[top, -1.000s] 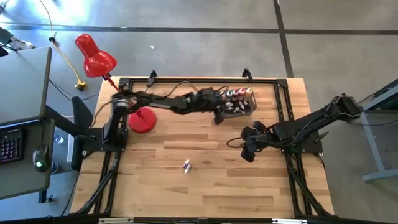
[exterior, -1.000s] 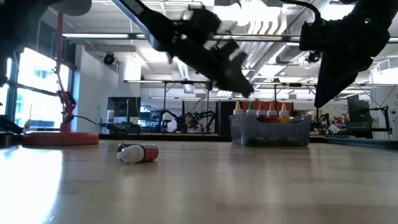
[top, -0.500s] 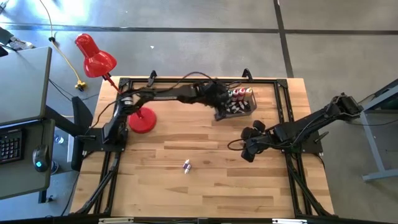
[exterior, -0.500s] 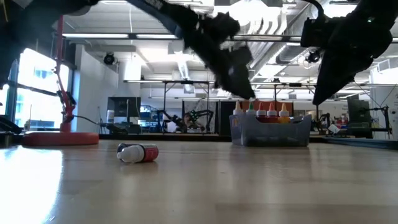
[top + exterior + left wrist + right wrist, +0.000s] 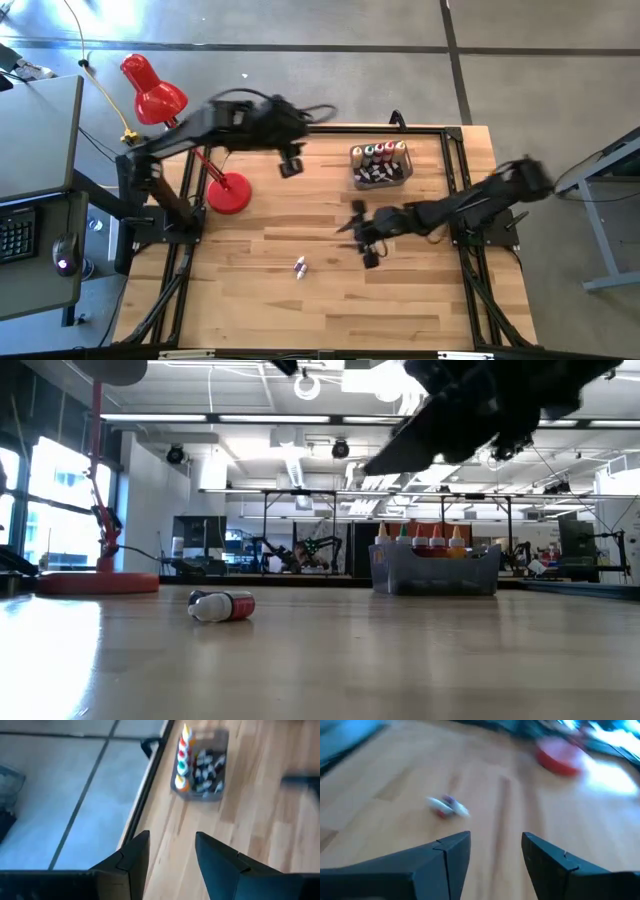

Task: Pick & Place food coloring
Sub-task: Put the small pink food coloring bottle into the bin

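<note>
The left hand [image 5: 291, 165] is seen drawn back from the grey tub [image 5: 380, 179] and carried toward the left, above the far part of the tabletop [image 5: 300, 310] near the red lamp [image 5: 150, 92]; half a second ago it was held right at the tub. Its fingers [image 5: 135, 855] are parted a moderate way, and nothing is held between them — from this a drop into the tub is judged to be finished. The tub is left at the far right, with a row of upright bottles [image 5: 420, 538] along its far side and smaller ones lying inside.

Meanwhile the right hand [image 5: 366, 238] has been swung in from the right toward the middle of the tabletop. Its fingers [image 5: 451, 851] are partly open and empty, and they are pointed at a bottle [image 5: 299, 266] lying loose on its side — red with a white end, near the middle and well apart from the tub. That bottle is not yet touched. It is judged to be the next thing to be picked up, and apparently one of two remaining outside the tub.
</note>
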Tool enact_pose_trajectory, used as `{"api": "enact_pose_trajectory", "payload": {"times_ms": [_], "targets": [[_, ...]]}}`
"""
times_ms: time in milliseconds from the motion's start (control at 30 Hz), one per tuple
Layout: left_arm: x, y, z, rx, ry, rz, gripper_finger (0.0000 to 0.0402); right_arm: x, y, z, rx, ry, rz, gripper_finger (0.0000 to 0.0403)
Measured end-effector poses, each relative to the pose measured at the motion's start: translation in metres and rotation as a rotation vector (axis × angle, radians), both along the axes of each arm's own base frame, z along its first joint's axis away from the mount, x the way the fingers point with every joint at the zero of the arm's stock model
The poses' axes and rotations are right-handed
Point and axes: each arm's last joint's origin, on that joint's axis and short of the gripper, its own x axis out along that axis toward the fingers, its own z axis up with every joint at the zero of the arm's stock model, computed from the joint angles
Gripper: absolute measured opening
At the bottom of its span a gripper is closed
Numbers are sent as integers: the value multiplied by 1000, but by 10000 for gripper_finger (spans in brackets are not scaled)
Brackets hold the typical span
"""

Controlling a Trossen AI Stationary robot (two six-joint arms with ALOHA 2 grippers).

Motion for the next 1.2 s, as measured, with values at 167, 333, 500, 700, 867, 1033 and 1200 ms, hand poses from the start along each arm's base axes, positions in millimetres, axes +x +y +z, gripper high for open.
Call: {"api": "enact_pose_trajectory", "payload": {"times_ms": [167,333,500,700,867,1033,1200], "targets": [[-42,-9,27,2,-108,2,153,47,6,-33,-79,-98,271,172],[-60,-10,36,4,-136,21,153,100,16,-63,-12,-35,396,172],[-63,-11,37,2,-137,18,153,136,24,-87,44,112,471,169],[-56,-10,31,-14,-110,5,153,149,26,-104,27,148,475,151],[-53,-10,30,-31,-107,-10,153,147,19,-112,4,165,450,139],[-53,-10,30,-31,-107,-11,153,145,16,-115,-2,177,449,119],[-53,-10,30,-16,-102,-7,153,140,13,-101,7,219,431,81]]}}
